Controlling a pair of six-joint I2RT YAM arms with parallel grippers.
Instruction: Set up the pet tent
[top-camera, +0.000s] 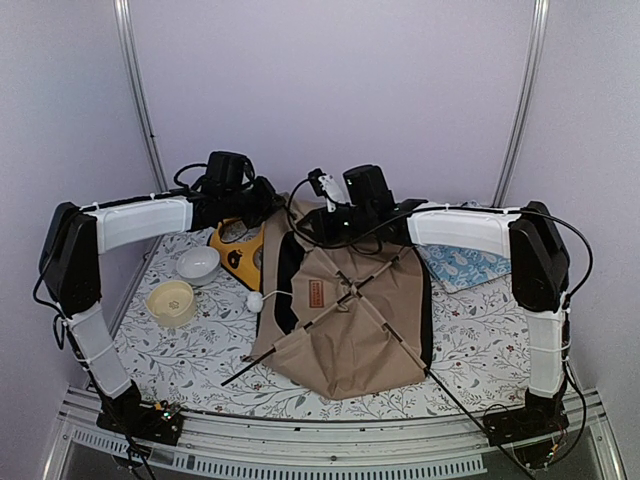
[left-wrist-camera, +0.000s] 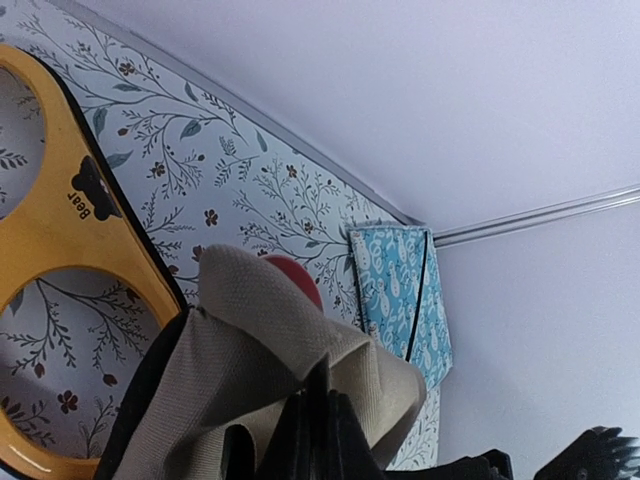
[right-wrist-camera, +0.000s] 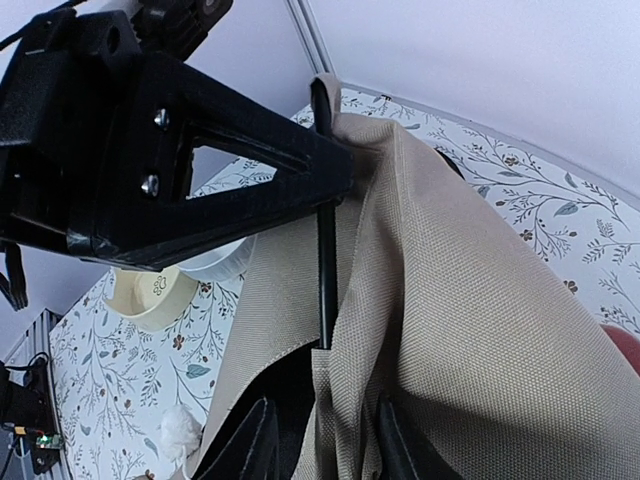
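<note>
step: raising pet tent (top-camera: 350, 320) | left fingers (left-wrist-camera: 298, 445) clenched on its canvas | right fingers (right-wrist-camera: 255, 440): cannot tell | next: spread poles (top-camera: 349, 293)

Red object (left-wrist-camera: 300, 280) — mostly hidden behind tent fabric (left-wrist-camera: 260, 335).

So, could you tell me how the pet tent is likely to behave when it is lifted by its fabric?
Probably floppy: the canvas of the pet tent creases and bunches where the left claw pinches it. Its thin crossing poles likely flex and swing.
</note>
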